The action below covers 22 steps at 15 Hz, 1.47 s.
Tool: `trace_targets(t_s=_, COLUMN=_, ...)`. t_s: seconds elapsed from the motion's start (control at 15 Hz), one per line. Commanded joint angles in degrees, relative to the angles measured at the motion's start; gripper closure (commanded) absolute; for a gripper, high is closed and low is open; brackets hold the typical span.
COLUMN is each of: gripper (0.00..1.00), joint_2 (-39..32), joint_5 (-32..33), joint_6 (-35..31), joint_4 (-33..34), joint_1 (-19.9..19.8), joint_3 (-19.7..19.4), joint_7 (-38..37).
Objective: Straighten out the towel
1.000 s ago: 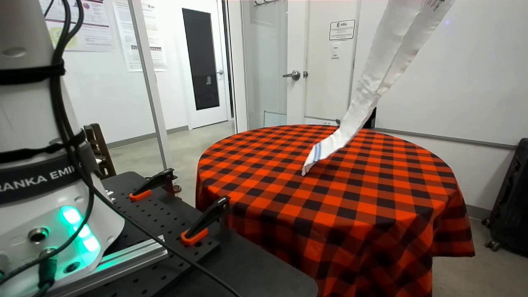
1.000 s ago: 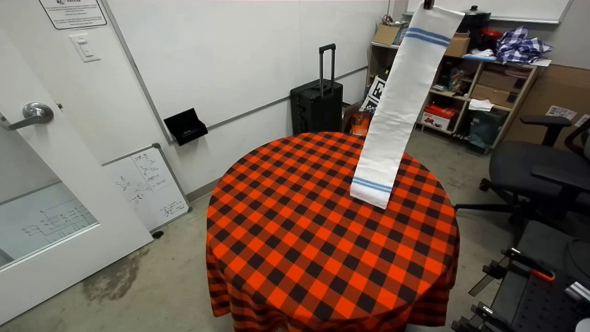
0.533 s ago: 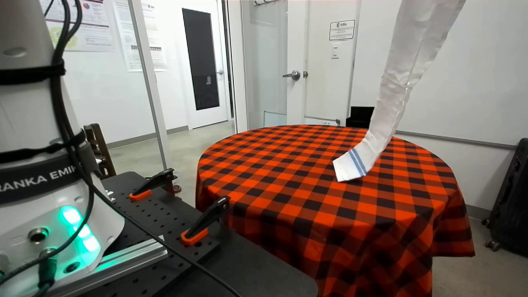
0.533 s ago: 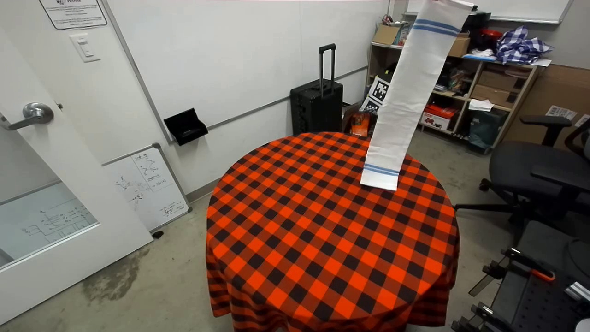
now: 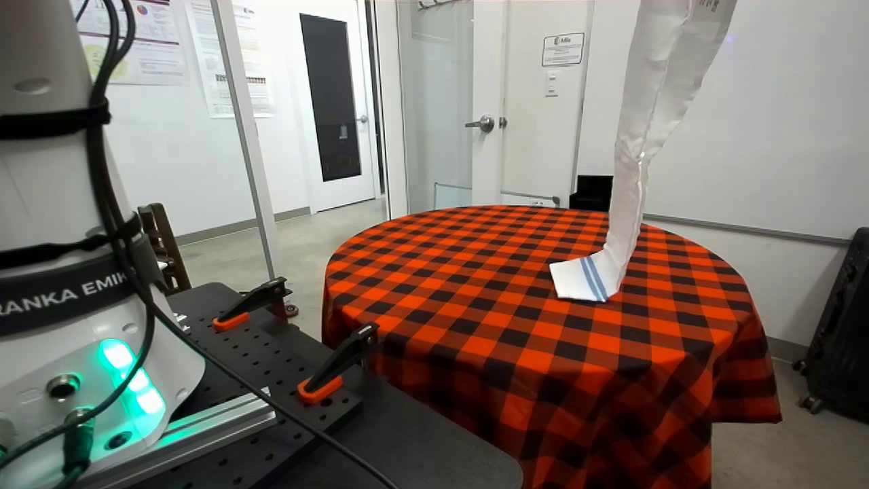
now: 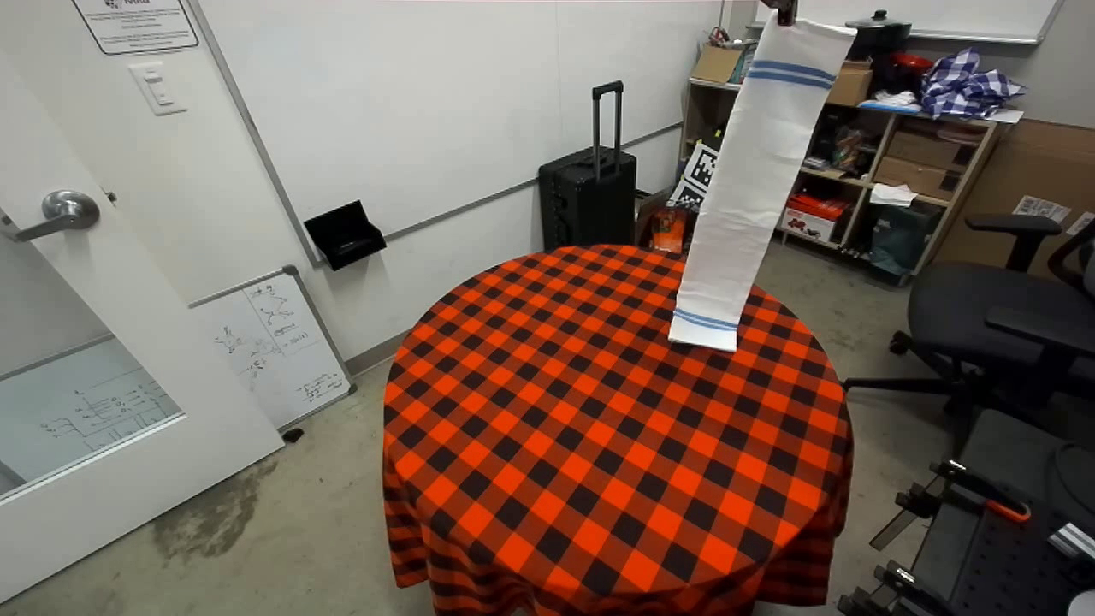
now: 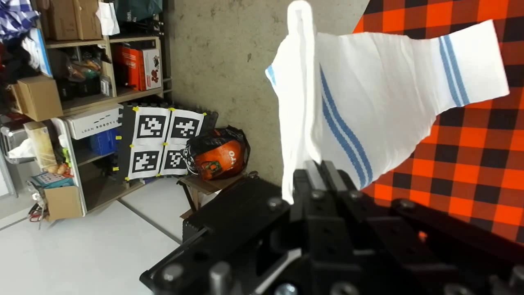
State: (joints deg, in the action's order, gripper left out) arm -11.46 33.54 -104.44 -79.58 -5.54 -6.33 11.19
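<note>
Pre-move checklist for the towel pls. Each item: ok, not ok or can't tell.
1. Claw shut on towel: ok, pinched near a corner of its upper end.
2. Lower end on tablecloth: ok, touching in both exterior views.
3. Towel lying flat: not ok, most of it hangs from the claw.
4. Towel opened to full width: not ok, layers look doubled beside the claw in the wrist view.
5. Grip firm enough to drag it: cannot tell, force does not show.

At the top of the towel (image 6: 744, 188), your gripper (image 6: 786, 15) is cut off in an exterior view; you see only its tip.
</note>
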Motion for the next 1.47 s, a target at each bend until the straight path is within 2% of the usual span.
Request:
trace_targets(t_s=0.0, gripper=0.99, joint_2=0.1, joint_5=0.6, joint_6=1.9, joint_4=1.0, joint_1=1.0, joint_3=0.3, joint_7=0.8)
trace_targets(t_s=0.33, gripper=0.99, joint_2=5.8, joint_5=0.3, joint_6=1.4, joint_4=1.6, joint_1=0.4, joint_3=-0.1, joint_7=0.2)
trace_targets(t_s=0.6, gripper=0.99, joint_2=10.1, joint_5=-1.5, joint_6=2.6, joint_4=5.0, joint_1=-1.4, joint_3=-1.6, joint_7=-0.1)
trace_targets(t_s=1.07, gripper=0.99, joint_2=10.3, joint_5=-7.7, joint_6=8.0, joint_4=13.1, joint_1=-5.9, joint_3=-5.8, joint_7=0.8)
trace_targets(t_s=1.4, gripper=0.99, joint_2=10.6, joint_5=-9.2, joint_6=7.3, joint_4=10.9, joint_1=-7.1, joint_3=-6.5, joint_7=2.5)
